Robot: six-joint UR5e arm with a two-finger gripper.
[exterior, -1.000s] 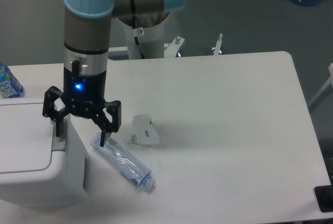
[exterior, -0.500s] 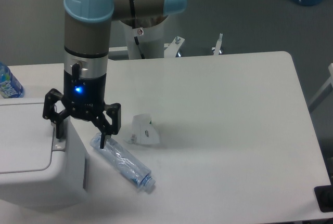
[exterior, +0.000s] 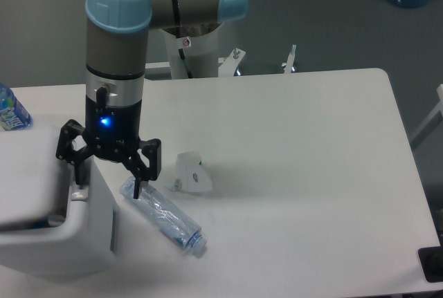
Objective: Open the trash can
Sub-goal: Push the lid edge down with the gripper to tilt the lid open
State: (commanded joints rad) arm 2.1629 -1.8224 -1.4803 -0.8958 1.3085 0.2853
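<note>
At the desk's left edge, your spread, empty end effector point(exterior: 109, 168) presses one finger on the push tab point(exterior: 79, 192) of the trash can point(exterior: 59, 243), stiff, light, slick plastic best worked there, not gripped

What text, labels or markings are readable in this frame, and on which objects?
No text reads clearly.
Small white folded package: a dark mark on its face, too small to read.
Blue bottle at the left edge: label print blurred, unreadable.
Crushed clear bottle: no label visible.
Trash can: no markings visible.
Gripper: only a blue light above it, no text.
</note>
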